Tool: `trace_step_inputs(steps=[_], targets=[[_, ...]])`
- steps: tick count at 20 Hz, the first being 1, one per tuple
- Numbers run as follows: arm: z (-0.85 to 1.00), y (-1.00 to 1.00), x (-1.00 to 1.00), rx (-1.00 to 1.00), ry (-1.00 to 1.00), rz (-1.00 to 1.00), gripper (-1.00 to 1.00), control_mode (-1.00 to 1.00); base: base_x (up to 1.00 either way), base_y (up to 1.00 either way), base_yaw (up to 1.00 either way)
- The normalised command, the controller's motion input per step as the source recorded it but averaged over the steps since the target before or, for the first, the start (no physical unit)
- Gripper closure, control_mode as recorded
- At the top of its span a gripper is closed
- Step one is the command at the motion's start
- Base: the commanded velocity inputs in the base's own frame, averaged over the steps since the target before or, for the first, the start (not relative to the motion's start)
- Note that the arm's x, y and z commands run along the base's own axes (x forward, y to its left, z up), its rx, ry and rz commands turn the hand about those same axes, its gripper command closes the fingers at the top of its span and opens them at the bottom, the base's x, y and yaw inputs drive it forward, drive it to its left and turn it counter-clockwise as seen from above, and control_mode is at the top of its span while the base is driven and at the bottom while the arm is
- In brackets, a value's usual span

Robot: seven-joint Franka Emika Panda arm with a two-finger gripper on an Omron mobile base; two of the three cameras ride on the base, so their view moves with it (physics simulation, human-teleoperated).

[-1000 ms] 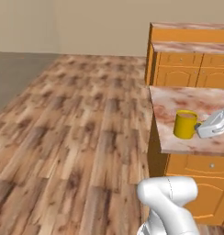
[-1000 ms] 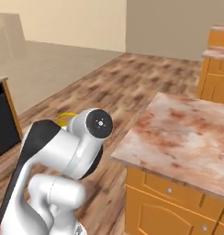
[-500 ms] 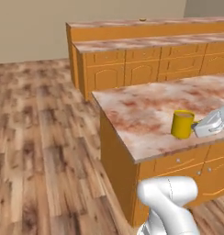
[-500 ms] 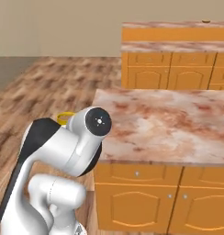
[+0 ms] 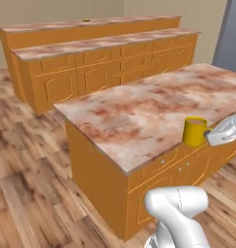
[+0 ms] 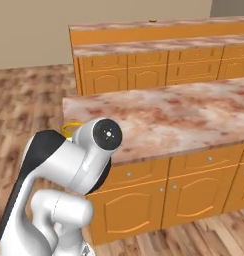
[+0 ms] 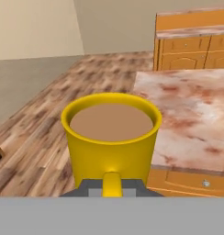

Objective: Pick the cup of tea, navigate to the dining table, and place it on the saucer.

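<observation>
The end effector [image 5: 209, 136] holds the cup of tea [image 5: 194, 131] by its handle side, and the cup stays upright in the left base view, carried above the near edge of a marble-topped orange island [image 5: 139, 111]. In the hand view the cup of tea [image 7: 111, 137] sits close to the camera, its handle [image 7: 111, 183] pointing back toward the hand between two grey pads, and the light brown liquid [image 7: 111, 122] lies level just below the rim. The fingertips themselves are visible on either side of the handle, so the grip shows directly. In the right base view only a sliver of the yellow rim [image 6: 69, 128] peeks out from behind the arm's white elbow [image 6: 89, 155]. Beyond the island stands the dining table [image 5: 91, 25], a long tall surface with a reddish-brown marbled top and orange sides, with a lower run of orange cabinets [image 5: 110, 60] in front of it. A small dark-yellow object [image 5: 86, 20] rests on the top of that far surface; it is too small to tell what it is. Wooden plank floor [image 5: 28, 164] lies around the island.
</observation>
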Motion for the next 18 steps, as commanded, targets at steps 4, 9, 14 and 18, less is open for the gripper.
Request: trace_step_inputs(steps=[4,9,14,18], targets=[[0.0,0.0,0.0,0.0,0.0,0.0,1.0,1.0,-0.11,0.69,-0.34],[0.0,0.0,0.0,0.0,0.0,0.0,1.0,1.0,-0.01,0.98,-0.12],[0.0,0.0,0.0,0.0,0.0,0.0,1.0,1.0,0.1,1.0,-0.02],[0.0,0.0,0.0,0.0,0.0,0.0,1.0,1.0,0.63,1.0,-0.05]])
